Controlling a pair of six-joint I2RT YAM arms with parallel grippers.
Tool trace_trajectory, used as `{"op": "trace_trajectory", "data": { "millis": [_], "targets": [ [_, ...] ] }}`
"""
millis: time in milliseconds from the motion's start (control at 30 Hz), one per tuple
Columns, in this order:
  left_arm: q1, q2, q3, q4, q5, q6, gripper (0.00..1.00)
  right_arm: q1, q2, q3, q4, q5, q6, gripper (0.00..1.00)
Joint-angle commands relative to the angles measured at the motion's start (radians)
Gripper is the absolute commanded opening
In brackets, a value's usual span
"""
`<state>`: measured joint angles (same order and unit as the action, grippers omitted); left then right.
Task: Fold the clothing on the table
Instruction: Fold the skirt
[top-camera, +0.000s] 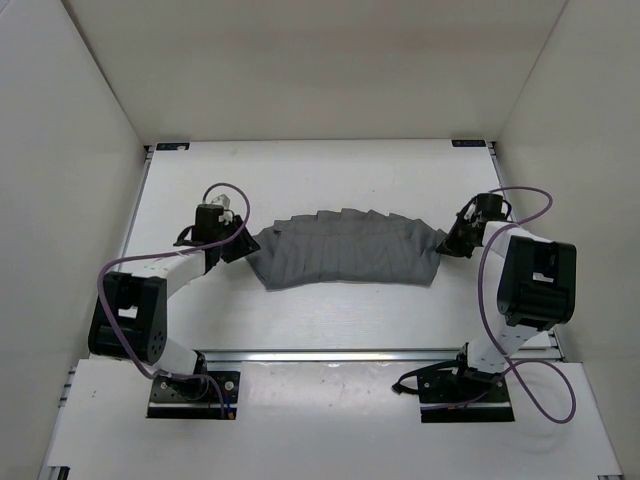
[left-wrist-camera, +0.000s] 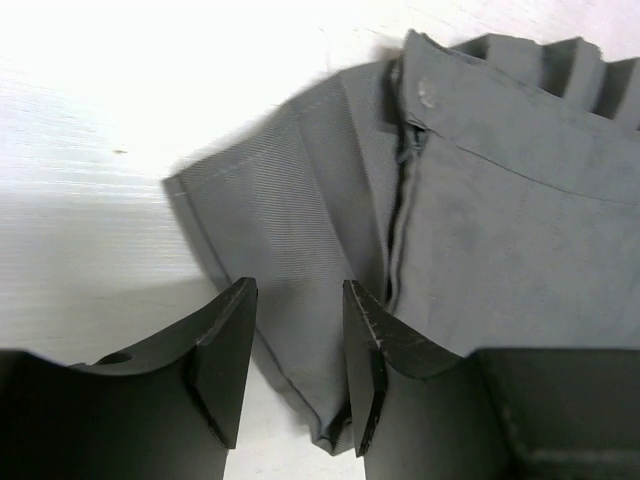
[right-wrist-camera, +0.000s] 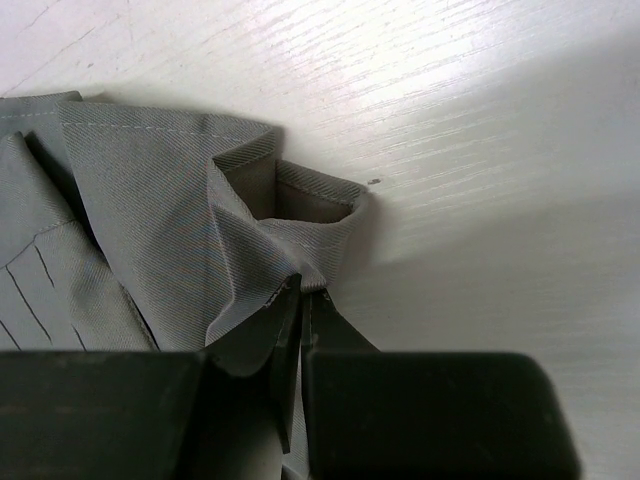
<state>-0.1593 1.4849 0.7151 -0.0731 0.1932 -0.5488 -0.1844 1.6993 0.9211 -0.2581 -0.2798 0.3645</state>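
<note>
Grasping step: grey skirt (top-camera: 345, 255) lies spread mid-worktop (top-camera: 300, 170). At its right end the right hand (right-wrist-camera: 300, 292) pinches a fold; the left hand (left-wrist-camera: 298, 290) stands spread astride the opposite corner and probably needs to close before lifting.

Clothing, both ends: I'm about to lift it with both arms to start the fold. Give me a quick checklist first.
1. Right gripper shut on the clothing corner: ok, fabric is pinched between its fingers.
2. Left gripper shut on its corner: not ok, the jaws stand open with the fabric's edge between them.
3. Right grip takes a single layer: cannot tell, the corner is bunched up at the fingers.
4. Grippers at opposite ends of the clothing: ok.
5. Clothing spread out on the table, pleated hem away from the arms: ok.
</note>
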Motion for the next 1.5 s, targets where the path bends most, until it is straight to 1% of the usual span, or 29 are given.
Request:
{"op": "trace_trajectory", "data": {
  "millis": [0, 133, 267, 367, 400, 467, 500, 533, 567, 633, 733, 767, 867, 900, 933, 967, 1067, 1167, 1233, 1367, 1433, 1467],
  "targets": [
    [0.001, -0.029, 0.007, -0.051, -0.069, 0.039, 0.51, 0.006, -0.021, 0.024, -0.018, -0.005, -0.019, 0.00],
    [-0.005, -0.006, 0.014, -0.080, -0.103, 0.052, 0.51, 0.010, -0.033, 0.022, -0.027, -0.001, -0.018, 0.01],
    [0.003, 0.060, 0.024, -0.111, -0.103, 0.047, 0.51, 0.005, -0.033, 0.025, -0.023, -0.001, -0.024, 0.00],
    [0.001, 0.129, 0.047, -0.103, -0.080, 0.041, 0.51, -0.009, -0.050, 0.030, -0.029, -0.002, -0.027, 0.00],
    [-0.003, 0.153, 0.062, -0.093, -0.078, 0.039, 0.47, -0.007, -0.052, 0.033, -0.035, -0.002, -0.029, 0.00],
    [-0.014, 0.181, 0.090, -0.094, -0.064, 0.038, 0.30, -0.020, -0.058, 0.047, -0.043, -0.013, -0.033, 0.00],
    [-0.025, 0.193, 0.102, -0.090, -0.060, 0.036, 0.14, -0.026, -0.069, 0.053, -0.053, -0.012, -0.036, 0.00],
    [-0.025, 0.196, 0.113, -0.093, -0.046, 0.033, 0.03, -0.029, -0.075, 0.059, -0.064, -0.010, -0.033, 0.00],
    [-0.029, 0.202, 0.119, -0.103, -0.034, 0.036, 0.00, -0.032, -0.078, 0.080, -0.075, -0.016, -0.051, 0.00],
    [-0.040, 0.204, 0.118, -0.100, -0.021, 0.036, 0.00, -0.030, -0.093, 0.131, -0.102, -0.050, -0.079, 0.00],
    [-0.034, 0.196, 0.098, -0.094, -0.015, 0.044, 0.00, 0.028, -0.118, 0.243, -0.148, -0.126, -0.111, 0.00],
    [-0.029, 0.195, 0.095, -0.084, -0.011, 0.036, 0.00, 0.077, -0.128, 0.293, -0.159, -0.142, -0.110, 0.00],
    [-0.028, 0.186, 0.080, -0.076, -0.006, 0.029, 0.00, 0.222, -0.139, 0.373, -0.144, -0.173, -0.056, 0.00],
    [-0.032, 0.184, 0.083, -0.077, -0.003, 0.030, 0.00, 0.288, -0.135, 0.386, -0.115, -0.177, -0.026, 0.00],
    [-0.039, 0.186, 0.087, -0.077, -0.003, 0.032, 0.00, 0.312, -0.126, 0.389, -0.080, -0.186, 0.012, 0.00],
    [-0.040, 0.184, 0.086, -0.085, 0.002, 0.032, 0.00, 0.359, -0.135, 0.384, -0.063, -0.214, 0.031, 0.00],
    [-0.033, 0.181, 0.086, -0.076, -0.003, 0.038, 0.00, 0.488, -0.125, 0.367, 0.067, -0.245, 0.117, 0.00],
    [-0.033, 0.175, 0.075, -0.071, 0.000, 0.027, 0.00, 0.600, -0.096, 0.406, 0.097, -0.216, 0.136, 0.00],
    [-0.029, 0.178, 0.070, -0.067, -0.005, 0.024, 0.00, 0.654, -0.066, 0.424, 0.099, -0.202, 0.142, 0.00],
    [-0.032, 0.173, 0.063, -0.063, -0.003, 0.026, 0.00, 0.747, 0.003, 0.462, 0.128, -0.214, 0.137, 0.00],
    [-0.032, 0.167, 0.052, -0.056, -0.006, 0.020, 0.00, 0.781, 0.077, 0.504, 0.112, -0.217, 0.126, 0.00],
    [-0.031, 0.169, 0.056, -0.062, -0.002, 0.024, 0.00, 0.795, 0.086, 0.539, 0.091, -0.223, 0.113, 0.00]
  ]
}}
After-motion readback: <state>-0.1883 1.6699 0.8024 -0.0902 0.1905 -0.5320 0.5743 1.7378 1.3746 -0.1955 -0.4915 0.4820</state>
